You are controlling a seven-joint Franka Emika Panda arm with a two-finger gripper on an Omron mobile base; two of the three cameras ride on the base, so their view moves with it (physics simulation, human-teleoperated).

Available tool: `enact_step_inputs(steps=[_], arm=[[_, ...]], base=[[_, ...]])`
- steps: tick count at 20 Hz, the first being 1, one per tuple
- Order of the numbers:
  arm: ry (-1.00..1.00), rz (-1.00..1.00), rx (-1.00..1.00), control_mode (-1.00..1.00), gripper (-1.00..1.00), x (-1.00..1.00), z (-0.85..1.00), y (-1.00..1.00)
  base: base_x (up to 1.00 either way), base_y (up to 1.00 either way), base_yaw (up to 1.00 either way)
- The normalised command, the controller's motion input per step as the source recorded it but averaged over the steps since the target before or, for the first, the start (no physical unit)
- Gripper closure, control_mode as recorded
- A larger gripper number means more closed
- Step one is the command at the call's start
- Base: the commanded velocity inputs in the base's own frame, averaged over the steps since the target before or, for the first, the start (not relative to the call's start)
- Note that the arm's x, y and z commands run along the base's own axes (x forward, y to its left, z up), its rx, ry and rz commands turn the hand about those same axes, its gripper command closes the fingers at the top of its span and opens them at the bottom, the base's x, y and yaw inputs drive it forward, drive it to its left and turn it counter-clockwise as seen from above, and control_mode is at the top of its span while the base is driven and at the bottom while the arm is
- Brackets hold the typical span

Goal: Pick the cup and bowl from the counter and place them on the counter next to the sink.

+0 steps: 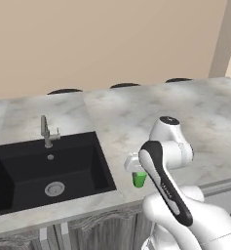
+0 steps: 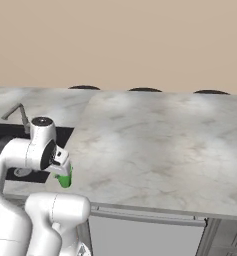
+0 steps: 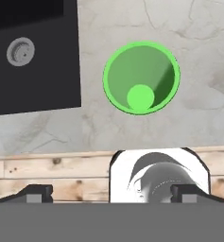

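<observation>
**Now: green cup upright beside the sink, fingers spread wide**

Standing upright on the marbled counter point(image 1: 136, 117): green cup point(image 3: 141, 78), just off the sink point(image 1: 48, 171), toward 3 o'clock of the basin in the left base view. Seen from straight above in the hand view, open mouth up, at 12 o'clock of the gripper point(image 3: 111, 194), with bare stone all round its rim. Not touching the sink edge; a strip of counter between them. Near the front edge of the counter, at 6 o'clock of the wide slab. Fingertips point(image 3: 37, 193) spread far apart, gripping nothing. Silver faucet point(image 1: 47, 132) at 12 o'clock of the basin, round drain point(image 1: 54, 188) in its floor. White arm point(image 1: 165, 176) bent over the cup.
</observation>
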Motion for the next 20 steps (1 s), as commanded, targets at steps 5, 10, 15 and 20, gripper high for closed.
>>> enact_step_inputs(steps=[5, 10, 15, 20], arm=[[0.00, 0.04, 0.00, -1.00, -1.00, -0.31, 0.26, 0.00], [0.00, 0.00, 0.00, -1.00, -1.00, 0.00, 0.00, 0.00], [0.00, 0.00, 0.00, -1.00, -1.00, 0.00, 0.00, 0.00], [0.00, 0.00, 0.00, 1.00, -1.00, 0.00, 0.00, 0.00]], base=[[0.00, 0.00, 0.00], [0.00, 0.00, 0.00], [0.00, 0.00, 0.00], [-0.52, 0.00, 0.00]])
